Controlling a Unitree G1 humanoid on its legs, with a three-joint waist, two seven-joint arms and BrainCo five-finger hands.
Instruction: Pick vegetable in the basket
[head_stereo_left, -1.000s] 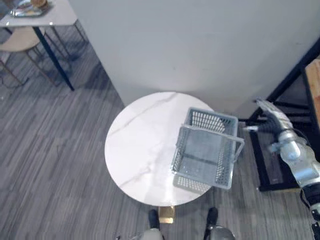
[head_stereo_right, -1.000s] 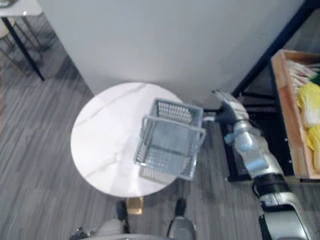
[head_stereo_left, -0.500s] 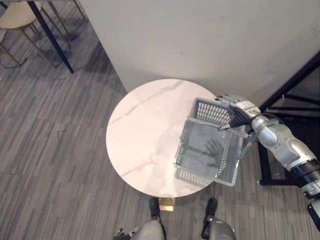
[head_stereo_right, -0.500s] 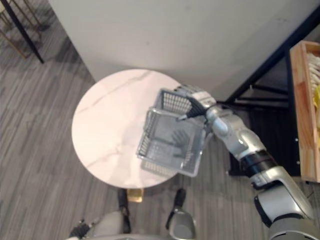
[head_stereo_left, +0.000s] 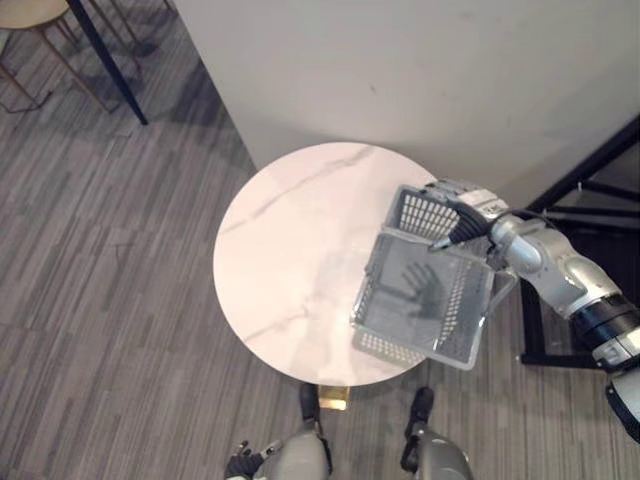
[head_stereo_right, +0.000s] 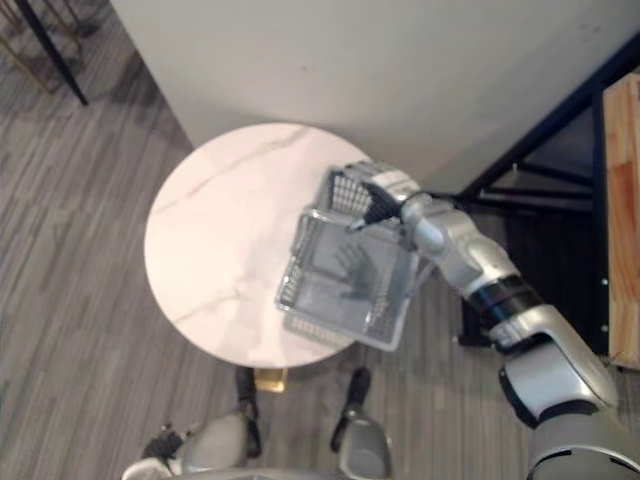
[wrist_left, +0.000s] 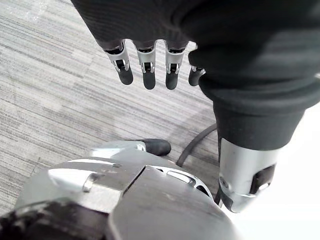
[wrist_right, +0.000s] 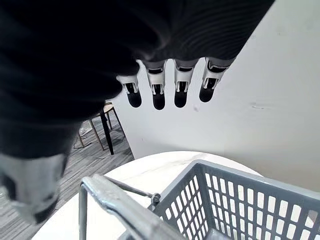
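A grey mesh basket (head_stereo_left: 460, 325) stands on the right side of the round white marble table (head_stereo_left: 285, 250), its near end jutting past the table's edge. Nothing lies in it; a hand's shadow falls on its floor. My right hand (head_stereo_left: 468, 214) hovers over the basket's far rim with fingers (wrist_right: 166, 86) straight, holding nothing. In the right wrist view the basket's wall (wrist_right: 235, 202) and its handle (wrist_right: 117, 200) lie just below those fingers. My left hand (wrist_left: 150, 60) hangs open over the floor, apart from the table.
A grey partition wall (head_stereo_left: 400, 70) rises right behind the table. A black metal rack (head_stereo_left: 585, 185) stands to the right, with a wooden crate's edge (head_stereo_right: 624, 200) beyond it. A chair (head_stereo_left: 25, 12) and a dark table leg (head_stereo_left: 105, 55) are at the far left.
My right hand has swung left from beside the rack to above the basket's far rim. The whole view has shifted as the head moved.
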